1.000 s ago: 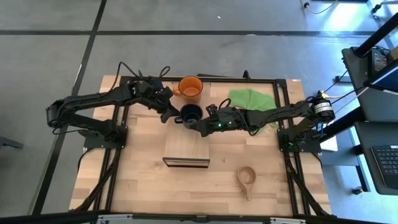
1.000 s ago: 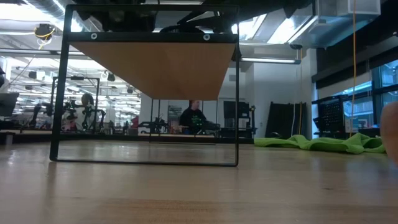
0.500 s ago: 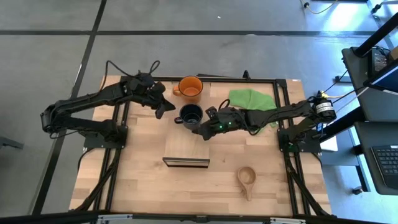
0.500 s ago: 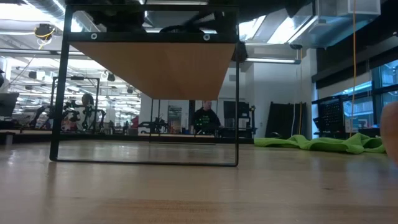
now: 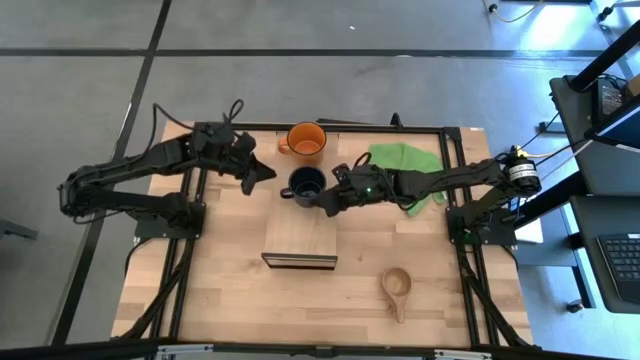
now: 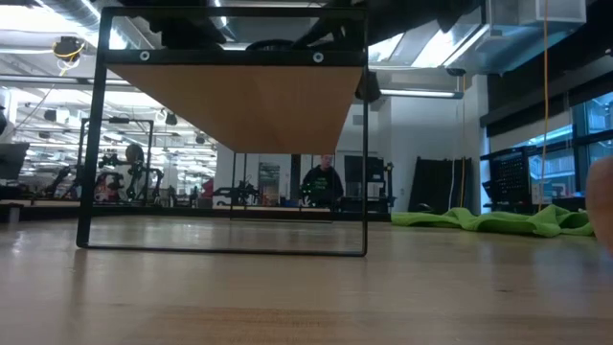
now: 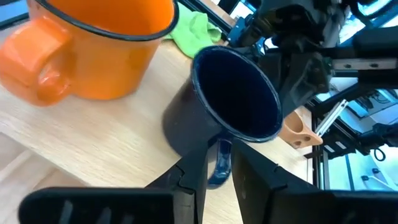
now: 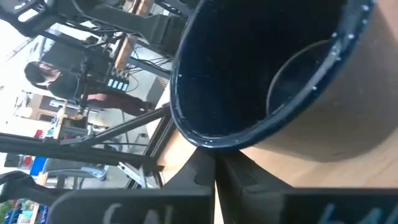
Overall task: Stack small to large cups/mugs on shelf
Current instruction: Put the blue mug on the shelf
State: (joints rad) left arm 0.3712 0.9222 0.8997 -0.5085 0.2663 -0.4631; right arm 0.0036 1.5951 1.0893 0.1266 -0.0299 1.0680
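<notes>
The navy mug point(image 5: 306, 183) stands upright at the far end of the light-wood shelf point(image 5: 300, 238); I cannot tell whether it rests on the shelf. The orange mug point(image 5: 305, 140) stands on the shelf behind it. The wooden cup point(image 5: 397, 287) lies near the table's right front. My left gripper point(image 5: 262, 172) is slightly open and empty, left of the navy mug, its fingers pointing at the mug's handle point(image 7: 217, 163). My right gripper point(image 5: 324, 199) is shut at the mug's near right side. My right gripper's shut fingers point(image 8: 200, 169) reach slanting from the table's right to the navy mug's outer wall, just under its rim point(image 8: 211, 144). I cannot tell whether they touch it. The mug stands upright, its base down.
A green cloth point(image 5: 405, 160) lies at the far right, under my right arm. The shelf is raised on a black frame point(image 6: 365, 144). A person point(image 6: 326, 182) stands in the room beyond the table. Bare table lies to the left and along the front.
My left gripper has drawn back from the navy mug's handle toward the table's left and far edge. My right wrist has barely moved, its fingertips staying beside the mug. The mug has stayed in place.
</notes>
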